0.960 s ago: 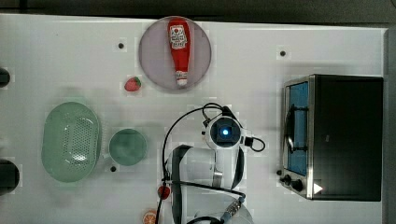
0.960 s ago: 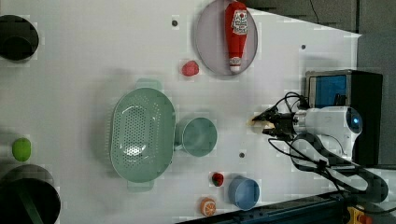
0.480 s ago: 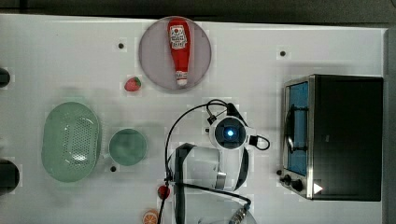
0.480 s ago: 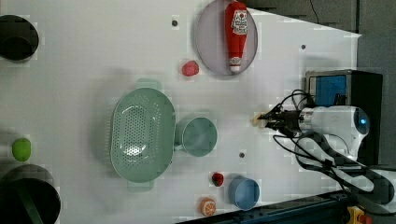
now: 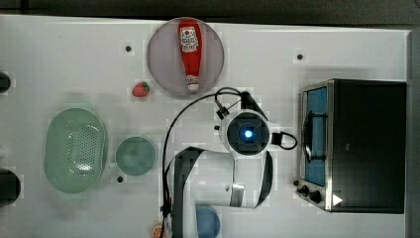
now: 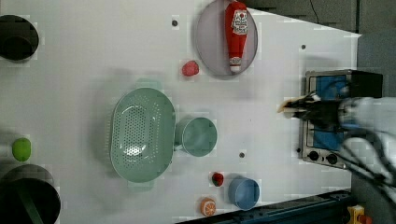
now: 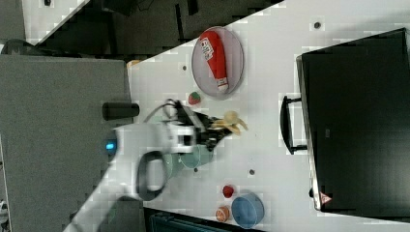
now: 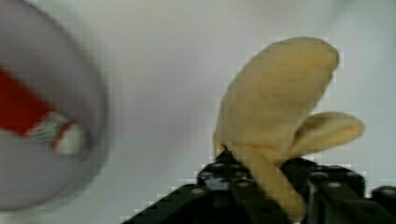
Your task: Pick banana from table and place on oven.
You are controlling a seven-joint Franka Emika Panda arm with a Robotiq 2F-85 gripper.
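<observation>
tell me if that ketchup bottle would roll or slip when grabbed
The ketchup bottle lies on its side on the round plate, so a nudge would probably roll it. Its body looks smooth and tapers toward the cap, so a grip there may slip.

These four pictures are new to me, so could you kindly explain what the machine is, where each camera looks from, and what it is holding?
The white machine is a single robot arm with a two-fingered gripper. Three pictures come from fixed cameras looking at the white table; the fourth comes from a camera on the arm's wrist, looking past the black fingers.

The gripper is shut on a yellow banana, lifted off the table, as the right view shows.

On the table stand a toaster oven with a black top, a round plate carrying a ketchup bottle, a strawberry, a green colander, a green cup and a blue cup.

The banana is not yet on the oven.
</observation>
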